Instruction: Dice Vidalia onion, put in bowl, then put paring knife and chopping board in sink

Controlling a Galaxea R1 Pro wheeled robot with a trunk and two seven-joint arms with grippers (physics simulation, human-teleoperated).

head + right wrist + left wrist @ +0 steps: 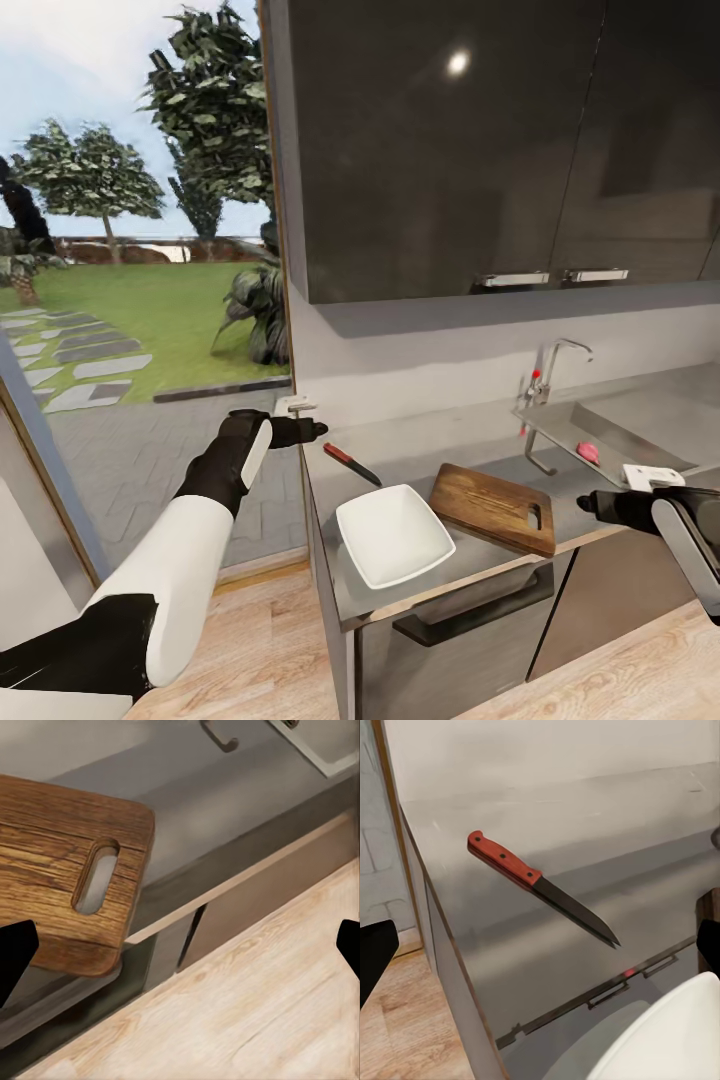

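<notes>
Both arms are held out over the countertop [480, 440], with nothing gripped.

The knife [351, 464] is seen near the countertop's left end, toward the back edge, just behind the white bowl [392, 534] at the front edge. The board [494, 507] lies just right of the bowl — its handle slot at its right end. A pink onion [589, 453] rests in the sink [640, 425] at the right. The left gripper [310, 430] hangs above the knife; the right gripper [585, 503] hovers beside the board's slot end — both jaws are spread, released.
</notes>
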